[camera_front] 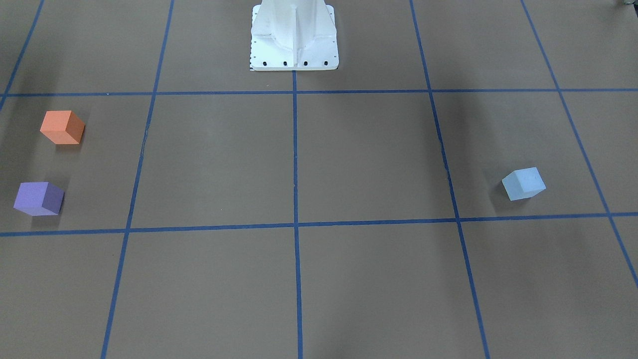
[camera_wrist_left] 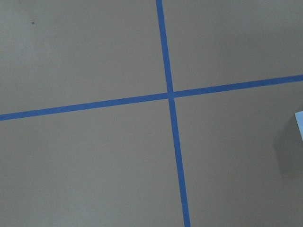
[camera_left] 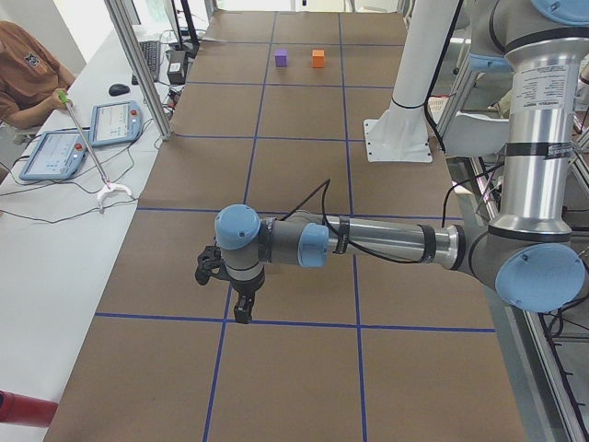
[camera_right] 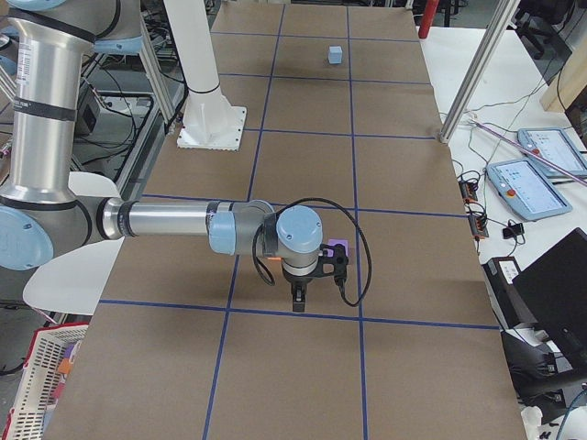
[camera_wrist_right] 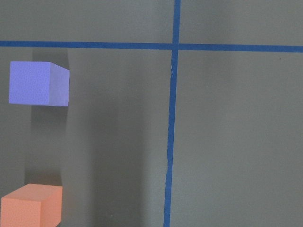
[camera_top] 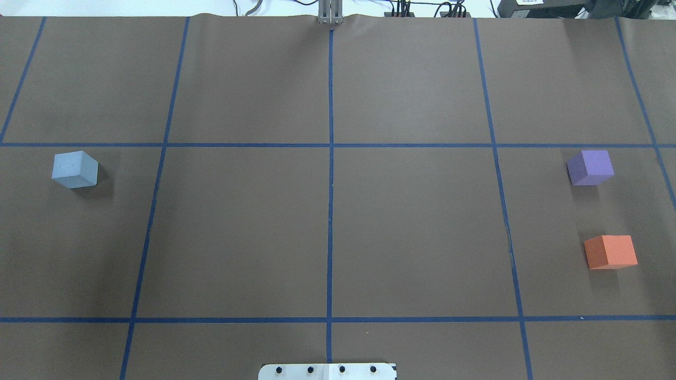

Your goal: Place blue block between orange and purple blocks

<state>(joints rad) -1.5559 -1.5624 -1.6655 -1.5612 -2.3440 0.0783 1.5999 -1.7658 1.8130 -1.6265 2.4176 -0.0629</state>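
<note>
Far right of the white metal base plate (camera_top: 327,371) sits the matte, grainy-faced orange block (camera_top: 611,252), a cube. The purple block (camera_top: 590,167) lies farther out, apart from it. The pale blue block (camera_top: 75,169) rests far left of the base plate. The left gripper (camera_left: 241,311) and right gripper (camera_right: 297,301) hang over smooth brown paper (camera_top: 412,232); their openings cannot be told.

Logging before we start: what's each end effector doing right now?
Left end effector: empty, above the table; its opening cannot be told, seen only from the side.
Right end effector: empty, also above the table; its opening cannot be told, same reason.
</note>
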